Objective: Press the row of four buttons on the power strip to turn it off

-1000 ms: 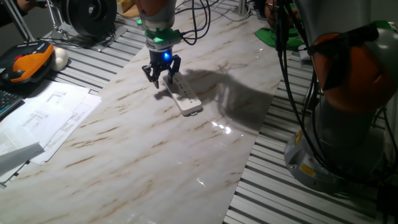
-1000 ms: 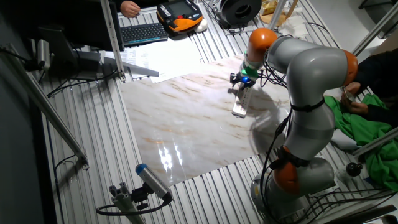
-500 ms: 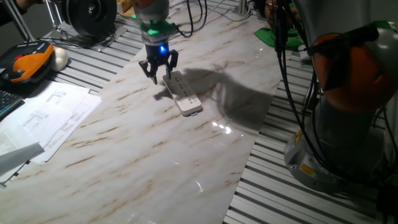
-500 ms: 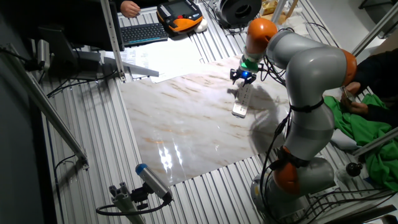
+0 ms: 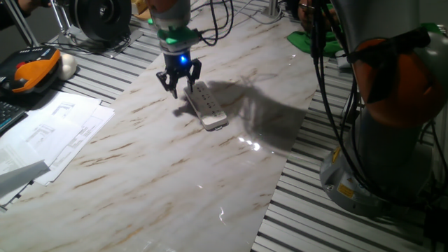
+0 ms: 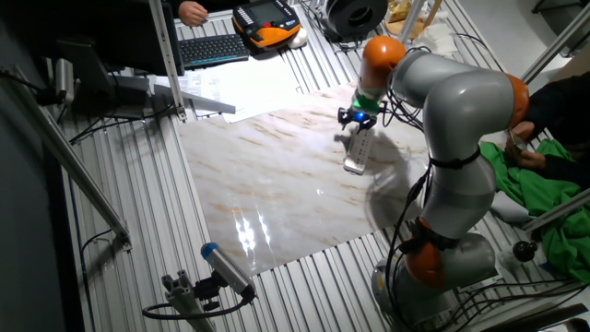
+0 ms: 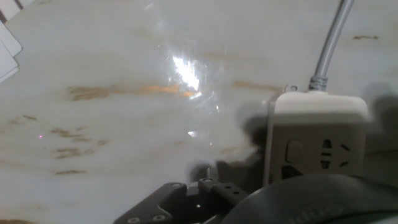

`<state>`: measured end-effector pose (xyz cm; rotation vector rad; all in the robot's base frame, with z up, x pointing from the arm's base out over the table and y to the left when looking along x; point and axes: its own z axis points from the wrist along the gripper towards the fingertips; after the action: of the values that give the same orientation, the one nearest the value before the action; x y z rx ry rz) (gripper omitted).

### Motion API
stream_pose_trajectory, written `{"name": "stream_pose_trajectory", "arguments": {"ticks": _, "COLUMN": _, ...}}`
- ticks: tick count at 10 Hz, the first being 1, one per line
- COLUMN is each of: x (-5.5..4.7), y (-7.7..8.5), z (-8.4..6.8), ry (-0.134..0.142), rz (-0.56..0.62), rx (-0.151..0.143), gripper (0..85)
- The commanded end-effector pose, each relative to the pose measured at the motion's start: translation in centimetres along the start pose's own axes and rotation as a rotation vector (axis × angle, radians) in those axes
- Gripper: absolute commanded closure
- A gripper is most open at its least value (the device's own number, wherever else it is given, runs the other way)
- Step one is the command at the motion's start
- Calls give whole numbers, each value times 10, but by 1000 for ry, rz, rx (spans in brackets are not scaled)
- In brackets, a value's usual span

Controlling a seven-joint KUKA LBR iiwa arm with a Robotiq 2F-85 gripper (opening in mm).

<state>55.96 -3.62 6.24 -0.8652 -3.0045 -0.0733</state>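
Observation:
The white power strip (image 5: pixel 206 106) lies at an angle on the marble board, and the other fixed view shows the power strip (image 6: pixel 358 151) too. My gripper (image 5: pixel 179 87) hangs just above its far, cord end, slightly to the left of it. From the hand view I see that end of the power strip (image 7: pixel 317 142) with dark socket holes and its thin cord (image 7: pixel 329 43). A small pale square (image 7: pixel 293 151) beside the holes may be one of the four buttons; the row itself is too small to make out. One fixed view shows the fingertips clearly.
White paper sheets (image 5: pixel 49 133) lie left of the marble board (image 5: pixel 175 175). An orange pendant (image 5: pixel 31 70), a black spool (image 5: pixel 101 14) and a keyboard (image 6: pixel 212 46) sit beyond. Green cloth (image 5: pixel 308 38) and the arm's base (image 5: pixel 392 105) stand at the right.
The gripper rose off the strip's far end and shifted slightly left, and now hangs low beside that end again. The strip has barely moved.

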Motion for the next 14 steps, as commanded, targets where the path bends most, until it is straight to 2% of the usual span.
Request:
{"name": "stream_pose_trajectory", "arguments": {"ticks": 1, "x": 3, "y": 0, "z": 3, "ry": -10, "rz": 1, "rx": 3, "gripper": 340}}
{"name": "stream_pose_trajectory", "arguments": {"ticks": 6, "x": 12, "y": -6, "z": 9, "ry": -2, "rz": -2, "rx": -1, "gripper": 340}}
{"name": "stream_pose_trajectory", "arguments": {"ticks": 8, "x": 17, "y": -7, "z": 14, "ry": -11, "rz": 0, "rx": -2, "gripper": 340}}
{"name": "stream_pose_trajectory", "arguments": {"ticks": 14, "x": 19, "y": -10, "z": 24, "ry": -12, "rz": 0, "rx": -17, "gripper": 340}}
